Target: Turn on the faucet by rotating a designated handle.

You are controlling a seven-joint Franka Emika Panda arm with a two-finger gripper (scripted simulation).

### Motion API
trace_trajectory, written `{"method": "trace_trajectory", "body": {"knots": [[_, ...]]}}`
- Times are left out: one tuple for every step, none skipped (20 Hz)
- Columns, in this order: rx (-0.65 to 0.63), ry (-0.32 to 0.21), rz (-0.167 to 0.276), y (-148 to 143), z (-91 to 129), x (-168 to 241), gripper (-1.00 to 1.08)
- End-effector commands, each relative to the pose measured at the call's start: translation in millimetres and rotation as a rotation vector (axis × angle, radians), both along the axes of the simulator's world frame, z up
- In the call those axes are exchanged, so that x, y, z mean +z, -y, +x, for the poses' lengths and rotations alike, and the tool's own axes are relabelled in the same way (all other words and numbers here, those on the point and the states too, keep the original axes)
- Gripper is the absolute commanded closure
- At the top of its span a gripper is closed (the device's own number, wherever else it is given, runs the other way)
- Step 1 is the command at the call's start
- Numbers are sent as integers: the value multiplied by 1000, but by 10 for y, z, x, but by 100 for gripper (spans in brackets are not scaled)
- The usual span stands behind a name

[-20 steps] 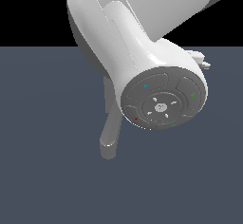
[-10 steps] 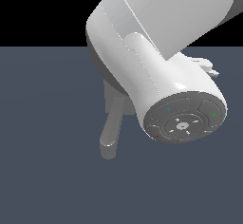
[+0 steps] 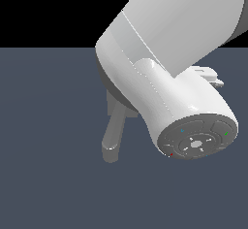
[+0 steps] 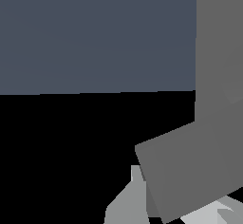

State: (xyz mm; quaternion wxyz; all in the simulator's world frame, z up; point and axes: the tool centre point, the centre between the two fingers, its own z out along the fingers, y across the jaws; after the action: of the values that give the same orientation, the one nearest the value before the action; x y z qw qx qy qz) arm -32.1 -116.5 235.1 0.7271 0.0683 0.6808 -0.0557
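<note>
Right up against the exterior view's lens sits the white arm [image 3: 164, 77], huge, its round grey end cap [image 3: 196, 143] facing us with small coloured dots on it, filling the upper middle and the exterior view's right. It blocks nearly everything behind it.

Just past that bulk, toward the exterior view's left, a piece of the faucet [image 3: 114, 133] pokes out: a thick rounded grey spout [image 3: 112, 138] slanting down over the dark blue-grey table [image 3: 48, 174], its top end lost behind the arm. The block body is mostly covered too. The thin bar handle, I cannot make out from here at all.

And the claw? Only a small white bit peeks out beside the arm at the exterior view's right, so whether it is spread or pressed together, I cannot tell.

Over on the wrist view, it is very tight in: a flat grey slab [image 4: 199, 171] lies tilted right in front of the camera, and a taller grey face [image 4: 218, 47] rises behind it, both too close to name for certain. Pale grey shapes [image 4: 128, 204] sit at the picture's edge. Farther back, the table surface [image 4: 95, 33] stretches away to plain black.
</note>
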Motion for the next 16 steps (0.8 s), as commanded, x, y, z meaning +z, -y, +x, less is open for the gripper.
{"method": "trace_trajectory", "body": {"knots": [[32,-34,-12,-53,12,-139,108],[34,-36,-13,-47,12,-169,108],[35,-38,-14,-40,12,-199,108],[37,-40,-15,-34,12,-230,108],[38,-43,-16,-27,12,-260,108],[40,-45,-17,-21,13,-291,108],[42,-47,-18,-14,13,-322,108],[43,-49,-20,-7,13,-353,108],[45,-51,-21,0,13,-384,108],[47,-53,-22,7,12,-415,108],[48,-56,-23,14,12,-446,108],[50,-58,-24,21,12,-477,108],[52,-60,-26,28,12,-509,108],[53,-62,-27,35,12,-540,108],[55,-64,-28,43,12,-572,108],[57,-67,-29,50,11,-604,108]]}}
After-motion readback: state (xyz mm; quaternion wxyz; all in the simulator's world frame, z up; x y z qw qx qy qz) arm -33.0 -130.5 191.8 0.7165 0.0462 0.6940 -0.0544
